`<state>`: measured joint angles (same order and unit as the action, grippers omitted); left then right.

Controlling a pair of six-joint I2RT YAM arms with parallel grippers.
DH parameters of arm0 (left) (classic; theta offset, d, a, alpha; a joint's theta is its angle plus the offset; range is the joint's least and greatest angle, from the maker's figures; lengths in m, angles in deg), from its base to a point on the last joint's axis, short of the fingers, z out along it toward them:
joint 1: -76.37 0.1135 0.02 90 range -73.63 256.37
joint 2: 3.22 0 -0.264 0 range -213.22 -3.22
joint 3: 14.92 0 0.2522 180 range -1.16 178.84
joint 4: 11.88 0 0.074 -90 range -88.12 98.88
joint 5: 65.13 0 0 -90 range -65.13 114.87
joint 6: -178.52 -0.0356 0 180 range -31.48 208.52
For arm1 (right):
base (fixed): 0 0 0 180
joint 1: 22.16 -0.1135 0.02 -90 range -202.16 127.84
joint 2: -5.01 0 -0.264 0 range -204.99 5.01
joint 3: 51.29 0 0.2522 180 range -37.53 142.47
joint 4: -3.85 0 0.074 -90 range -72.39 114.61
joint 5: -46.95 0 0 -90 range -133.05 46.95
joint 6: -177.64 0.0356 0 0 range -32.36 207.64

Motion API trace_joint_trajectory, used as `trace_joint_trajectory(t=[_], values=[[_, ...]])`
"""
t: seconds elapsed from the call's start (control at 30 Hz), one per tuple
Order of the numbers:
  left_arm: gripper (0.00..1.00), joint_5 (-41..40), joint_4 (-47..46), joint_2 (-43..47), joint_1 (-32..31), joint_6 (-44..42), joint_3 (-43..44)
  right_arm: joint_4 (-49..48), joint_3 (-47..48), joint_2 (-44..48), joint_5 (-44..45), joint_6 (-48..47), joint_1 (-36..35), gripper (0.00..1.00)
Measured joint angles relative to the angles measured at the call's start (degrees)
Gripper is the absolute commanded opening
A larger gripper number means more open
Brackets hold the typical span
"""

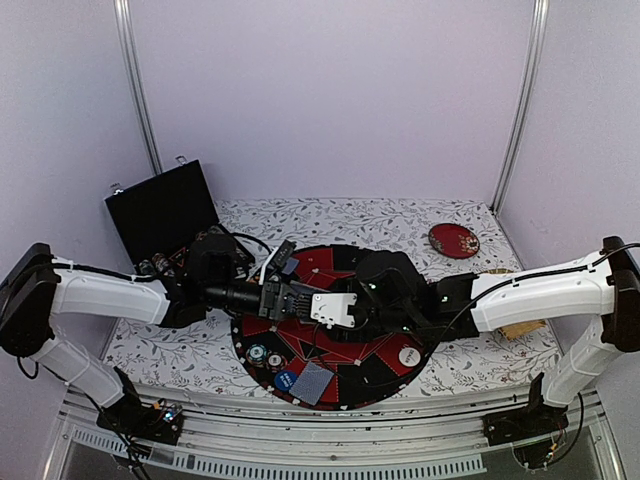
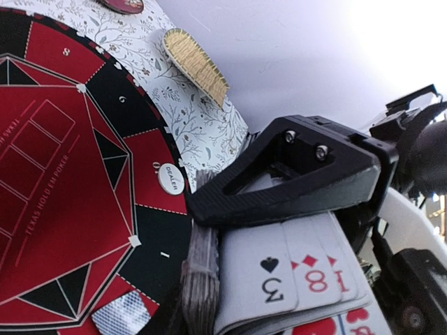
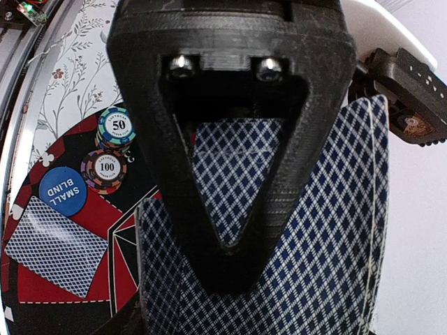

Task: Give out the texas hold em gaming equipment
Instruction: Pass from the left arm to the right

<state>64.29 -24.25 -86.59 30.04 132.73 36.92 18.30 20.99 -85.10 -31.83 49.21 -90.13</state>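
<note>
Over the middle of the round poker felt point(image 1: 322, 262), seen from above, the left pincer point(image 1: 292, 298) and right pincer point(image 1: 312, 305) meet tip to tip, raised off the desk point(image 1: 400, 215). On the felt's near-left rim lie a face-down dealt card point(image 1: 312, 383), a blue small-blind disc point(image 1: 286, 379) and two chip stacks point(image 1: 259, 353). The white dealer disc point(image 1: 408, 355) sits near-right and the dark red plate point(image 1: 454, 240) far right. From the left wrist, one black finger point(image 2: 293, 174) lies across a fan of playing cards point(image 2: 279, 279) facing the lens, a three of spades and an eight of diamonds readable. The opposing finger is hidden, so I cannot tell whether this pincer is clamped or apart. From the right wrist, a finger point(image 3: 230, 125) lies over blue-checked backs, apparently of that fan. Its partner is also hidden, so its state cannot be told either, nor which pincer bears the cards. The cards look light, thin, slick and bendy, liable to slide off one another, so a single one is probably best pinched lightly by a free corner or short edge. The chips look rigid and heavier, best taken across the rim.
</note>
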Motion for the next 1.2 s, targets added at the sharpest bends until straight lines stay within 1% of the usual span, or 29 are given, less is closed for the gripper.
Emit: trace_joint_trajectory(t=[0.27,0.3,0.33,0.43,0.47,0.53,0.57,0.63,0.7,0.73,0.77,0.9,0.97,1.1,1.2], values=[[0.37,0.94,-0.63,-0.59,-0.57,-0.04,0.09,0.52,0.04,-0.02,-0.5,0.0,0.15,0.61],[0.36,1.05,-0.68,-0.79,-0.76,-0.07,0.22,0.52,0.04,-0.02,-0.59,0.0,0.15,0.61],[0.3,1.09,-0.68,-1.01,-1.01,-0.09,0.37,0.55,0.04,0.0,-0.63,0.0,0.15,0.62],[0.03,0.74,-0.48,-1.66,-1.55,-0.28,1.03,0.55,0.04,0.0,-0.85,-0.02,0.15,0.64],[0.0,0.52,-0.37,-1.86,-1.57,0.09,1.09,0.55,0.04,0.0,-0.94,-0.11,0.15,0.69],[0.0,0.74,-0.59,-2.1,-1.62,0.13,1.27,0.96,0.04,-0.02,-0.94,0.0,0.15,0.84],[0.0,0.9,-0.63,-2.12,-1.77,0.04,1.31,1.03,0.04,0.0,-1.05,0.11,0.28,0.88],[0.0,1.25,-0.9,-2.12,-2.25,-0.07,1.33,1.01,0.04,0.0,-1.57,0.57,0.66,0.92],[0.0,1.49,-0.96,-2.1,-2.58,-0.11,1.33,1.03,0.04,0.0,-1.9,0.55,0.98,0.92],[0.0,1.57,-1.01,-2.12,-2.64,-0.11,1.33,1.03,0.04,0.0,-1.95,0.61,1.05,0.92],[0.0,1.7,-1.03,-2.12,-2.64,-0.11,1.33,1.03,0.04,0.0,-2.03,0.68,1.09,0.88],[0.0,1.73,-1.27,-2.12,-2.62,-0.15,1.51,1.42,0.04,-0.22,-2.64,0.52,1.05,0.64],[0.01,1.22,-1.07,-2.12,-2.47,-0.17,1.62,1.57,0.13,-0.5,-2.93,0.39,0.94,0.58],[0.18,0.59,-0.07,-2.14,-2.32,-0.44,1.62,1.73,0.24,-0.52,-2.99,0.81,0.87,0.53],[0.3,0.61,0.26,-2.14,-2.32,-0.92,1.64,1.81,0.28,-0.52,-3.17,1.25,0.87,0.53]])
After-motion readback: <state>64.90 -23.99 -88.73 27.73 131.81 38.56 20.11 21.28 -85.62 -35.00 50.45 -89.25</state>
